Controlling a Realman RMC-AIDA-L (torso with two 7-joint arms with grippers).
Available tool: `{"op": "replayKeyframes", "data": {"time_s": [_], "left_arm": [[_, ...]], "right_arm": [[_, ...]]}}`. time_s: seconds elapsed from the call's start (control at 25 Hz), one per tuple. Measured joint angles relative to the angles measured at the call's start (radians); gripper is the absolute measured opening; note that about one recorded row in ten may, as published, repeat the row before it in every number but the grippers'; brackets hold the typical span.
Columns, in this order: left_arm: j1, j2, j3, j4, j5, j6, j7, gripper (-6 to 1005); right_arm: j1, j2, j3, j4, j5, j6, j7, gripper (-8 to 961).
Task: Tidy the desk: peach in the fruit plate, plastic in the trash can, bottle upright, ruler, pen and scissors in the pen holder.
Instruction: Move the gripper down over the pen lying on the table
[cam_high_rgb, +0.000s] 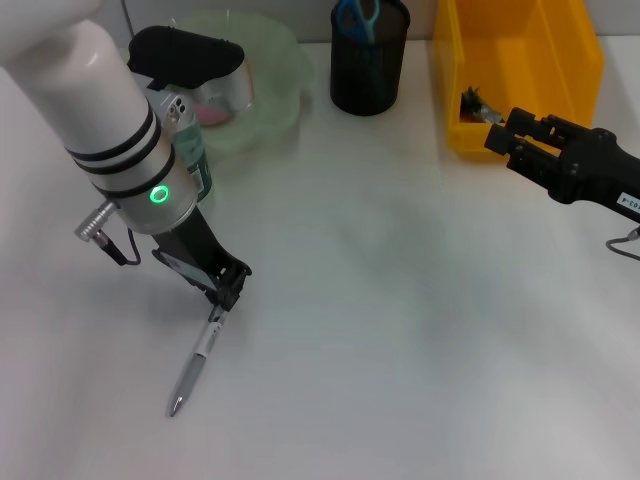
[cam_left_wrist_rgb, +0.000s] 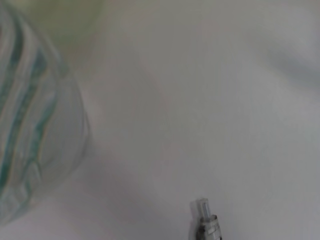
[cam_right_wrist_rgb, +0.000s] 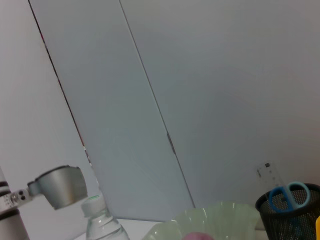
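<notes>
**Left gripper down at the pen's upper end**

Nearest the robot, the pen (cam_high_rgb: 192, 372) lay slantwise on the white desk (cam_high_rgb: 400, 330), its tip pointing toward the robot and its upper end reaching up to the left gripper (cam_high_rgb: 228, 295). That gripper was lowered to the desk surface with its fingers drawn narrowly around the pen's top end; whether they had actually closed on it could not be made out. The left wrist view showed only the pen's clear cap end (cam_left_wrist_rgb: 205, 220) on the desk, with the bottle's ribbed side (cam_left_wrist_rgb: 35, 125) close by.

Just behind the left arm stood the bottle (cam_high_rgb: 192, 165), upright (mostly hidden by the arm in the head view, though its white cap (cam_right_wrist_rgb: 93, 204) showed in the right wrist view). Farther back sat the pale green fruit plate (cam_high_rgb: 275, 85) with something pink (cam_high_rgb: 212, 112) in it, probably the peach. Beside it, at the back of the desk, was the black mesh pen holder (cam_high_rgb: 368, 65) with blue-handled scissors (cam_high_rgb: 357, 18) already standing in it.

On the far right, the right gripper (cam_high_rgb: 505, 135) hovered at the near edge of the yellow bin (cam_high_rgb: 520, 70), its fingers slightly parted and holding nothing visible. Some dark scrap (cam_high_rgb: 472, 102) lay inside the bin.
</notes>
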Motion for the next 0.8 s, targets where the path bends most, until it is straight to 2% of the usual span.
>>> {"op": "replayKeyframes", "data": {"time_s": [0.08,0.32,0.8], "left_arm": [[-0.001,0.000,-0.004,0.016,0.008,0.015,0.000,142],[-0.019,0.001,-0.043,0.082,0.051,0.117,-0.002,118],[-0.057,0.000,-0.044,0.048,0.080,0.126,-0.005,339]], "right_arm": [[0.001,0.000,0.000,0.000,0.001,0.002,0.000,467],[0.007,0.000,0.000,0.000,0.002,0.008,0.000,467],[0.025,0.000,0.000,0.000,0.002,0.041,0.000,467]]}}
